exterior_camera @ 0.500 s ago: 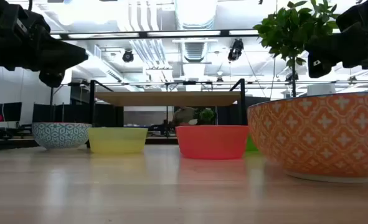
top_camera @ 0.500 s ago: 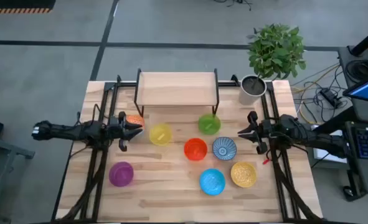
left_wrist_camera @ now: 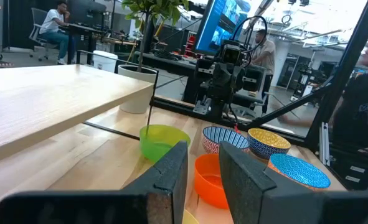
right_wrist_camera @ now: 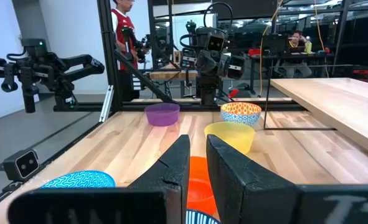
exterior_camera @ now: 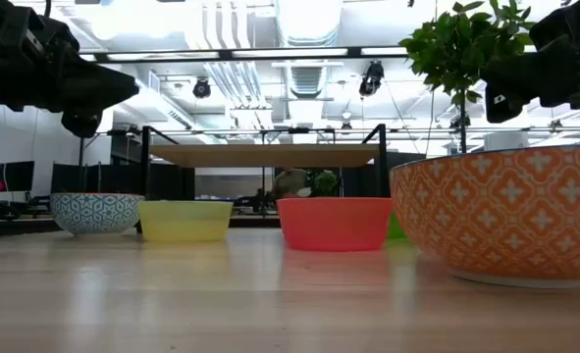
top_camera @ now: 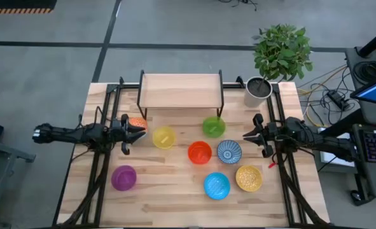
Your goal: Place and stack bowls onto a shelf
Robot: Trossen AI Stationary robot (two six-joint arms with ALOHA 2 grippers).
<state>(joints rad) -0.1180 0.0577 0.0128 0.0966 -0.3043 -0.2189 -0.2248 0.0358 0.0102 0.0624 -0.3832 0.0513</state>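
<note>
Nothing placed yet: shelf [top_camera: 180, 90] at the back of the tabletop [top_camera: 162, 197] has a bare plank, all eight bowls down in front of it.

Orange bowl [top_camera: 137, 123] sits just by the left gripper [top_camera: 139, 130], yellow bowl [top_camera: 164, 137] next along. Green bowl [top_camera: 214, 126] is closest to the shelf, by its right front leg. Red bowl [top_camera: 199, 152] and blue-and-white bowl [top_camera: 229, 152] are mid-tabletop, touching or nearly so. Plain blue bowl [top_camera: 217, 186] and speckled yellow bowl [top_camera: 249, 178] sit nearer the front right, purple bowl [top_camera: 123, 177] front left, apart from the rest.

Left gripper hovers above the tabletop w/ jaws a narrow slot apart, holding nothing. Right gripper [top_camera: 247, 133] hangs right of the blue-and-white bowl, jaws narrower, nearly together, also empty.

Risks, as I judge them:
- Jaws this narrow may not straddle a rim; need widening first, else they shove the bowl.
- Red/patterned pair is tight, so grabbing one could knock the other.
- Green bowl near the shelf leg: lift path may clip leg or plank edge.
- Plant pot [top_camera: 257, 90] beside the shelf could catch the right arm.
</note>
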